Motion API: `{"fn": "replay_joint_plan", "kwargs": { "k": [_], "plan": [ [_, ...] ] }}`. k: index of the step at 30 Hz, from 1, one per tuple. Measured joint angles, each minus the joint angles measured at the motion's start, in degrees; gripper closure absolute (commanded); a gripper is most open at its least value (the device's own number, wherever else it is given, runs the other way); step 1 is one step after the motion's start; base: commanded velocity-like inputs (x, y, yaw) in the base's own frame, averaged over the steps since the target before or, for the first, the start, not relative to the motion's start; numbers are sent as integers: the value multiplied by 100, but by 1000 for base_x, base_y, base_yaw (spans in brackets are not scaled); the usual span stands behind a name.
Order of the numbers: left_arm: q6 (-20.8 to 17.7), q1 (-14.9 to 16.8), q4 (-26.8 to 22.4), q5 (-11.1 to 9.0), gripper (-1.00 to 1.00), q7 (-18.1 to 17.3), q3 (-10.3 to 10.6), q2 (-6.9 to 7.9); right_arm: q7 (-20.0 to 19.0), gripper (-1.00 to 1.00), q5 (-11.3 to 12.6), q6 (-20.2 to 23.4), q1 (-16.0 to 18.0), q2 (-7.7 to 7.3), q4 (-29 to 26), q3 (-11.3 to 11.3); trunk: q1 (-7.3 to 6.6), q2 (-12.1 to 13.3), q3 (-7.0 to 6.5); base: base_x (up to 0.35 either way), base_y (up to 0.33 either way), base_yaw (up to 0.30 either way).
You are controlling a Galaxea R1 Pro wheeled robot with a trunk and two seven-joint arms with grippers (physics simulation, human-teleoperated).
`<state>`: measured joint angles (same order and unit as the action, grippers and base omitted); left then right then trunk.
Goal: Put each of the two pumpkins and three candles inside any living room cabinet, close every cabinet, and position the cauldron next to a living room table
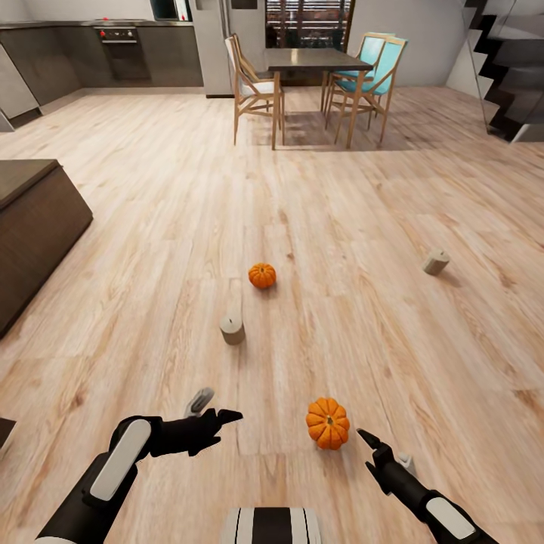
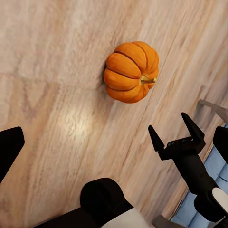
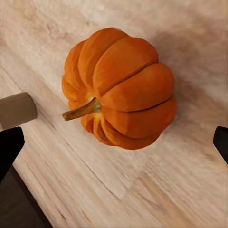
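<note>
Two orange pumpkins lie on the wood floor. The near pumpkin (image 1: 328,423) (image 2: 131,71) (image 3: 118,88) sits between my two grippers, and the far pumpkin (image 1: 262,275) lies farther ahead. One grey-beige candle (image 1: 233,329) stands upright between them, and another candle (image 1: 435,262) lies to the far right. A candle end (image 3: 16,110) shows beyond the near pumpkin. My left gripper (image 1: 227,421) (image 2: 114,142) is open, left of that pumpkin. My right gripper (image 1: 370,449) (image 2: 175,130) (image 3: 114,142) is open just right of it, fingers still short of it. The dark-brown cabinet (image 1: 38,219) stands at the left.
A dining table (image 1: 313,60) with wooden chairs stands at the back, with kitchen units (image 1: 113,45) behind it to the left. A black staircase (image 1: 506,75) rises at the back right. Open wood floor stretches between them and me.
</note>
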<state>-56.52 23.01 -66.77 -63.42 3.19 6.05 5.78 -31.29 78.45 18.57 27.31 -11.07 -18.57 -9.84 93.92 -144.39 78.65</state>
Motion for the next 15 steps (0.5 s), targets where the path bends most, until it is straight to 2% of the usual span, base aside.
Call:
{"fn": "replay_joint_plan", "kwargs": {
  "k": [10,15],
  "plan": [
    [0,0,0,0,-100,5,20,-2,2,-100,-4,-7,0,0,0,0,-1,0,0,138,88,0],
    [0,0,0,3,-100,6,25,-2,3,-100,-3,-7,0,0,0,0,-2,0,0,229,64,0]
  ]
}}
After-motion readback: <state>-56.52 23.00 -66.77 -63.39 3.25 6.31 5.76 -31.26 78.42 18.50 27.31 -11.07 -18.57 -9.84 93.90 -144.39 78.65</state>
